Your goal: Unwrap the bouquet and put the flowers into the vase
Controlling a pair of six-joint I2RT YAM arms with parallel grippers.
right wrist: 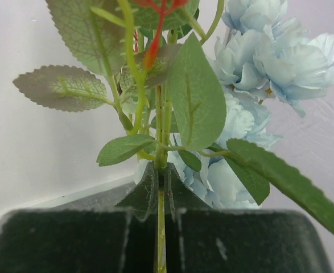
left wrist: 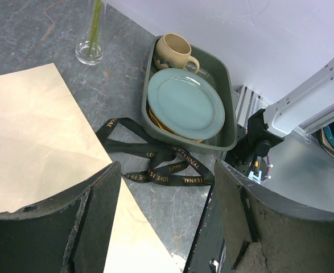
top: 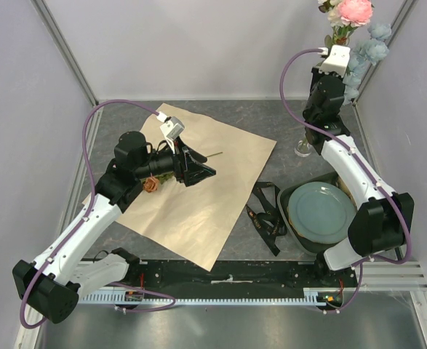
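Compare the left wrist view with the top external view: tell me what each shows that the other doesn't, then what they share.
Only the left wrist view: a beige mug in the grey bin beside the plate, and gold lettering on the ribbon. Only the top external view: a rust-orange rose lying on the kraft paper under the left arm, and the pink and blue heads of the flowers raised at the far right corner. Both: kraft paper, ribbon, plate, grey bin and the vase.

Tan paper (top: pixel 206 203), black ribbon (left wrist: pixel 155 162) with gold lettering, teal plate (left wrist: pixel 184 105), beige mug (left wrist: pixel 171 52), dark green tray (left wrist: pixel 230 108), pale blue blossoms (right wrist: pixel 275 51), pink rose (top: pixel 356 10)
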